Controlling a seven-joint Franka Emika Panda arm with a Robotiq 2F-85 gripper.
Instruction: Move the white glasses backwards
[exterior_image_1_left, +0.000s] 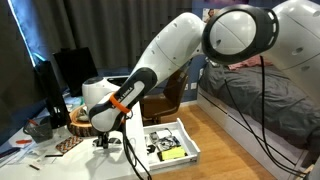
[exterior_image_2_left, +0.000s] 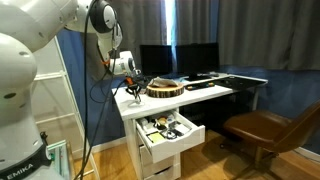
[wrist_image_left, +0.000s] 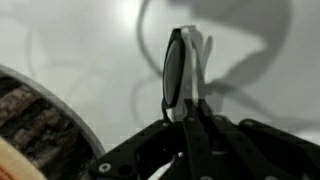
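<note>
glasses: white glasses (wrist_image_left: 180, 70) upright, edge-on to the wrist view, seemingly clear of the white desk (wrist_image_left: 80, 40) | grip: gripper (wrist_image_left: 188, 110) fingers clenched on their lower rim | nearby: round wooden slab (wrist_image_left: 28, 122) just beside | below: desk drawer (exterior_image_2_left: 170, 132) open

The arm (exterior_image_1_left: 175, 45) is showing glossy white rounded shells, swelling at each joint. An orange band (exterior_image_1_left: 120, 103) is ringing the wrist, just before the black end effector (wrist_image_left: 188, 112) with its slim dark fingers. Black cables (exterior_image_1_left: 225, 90) are running along the links. Light lettering (exterior_image_2_left: 33, 160) is reading EMIKA on the base shell.
</note>
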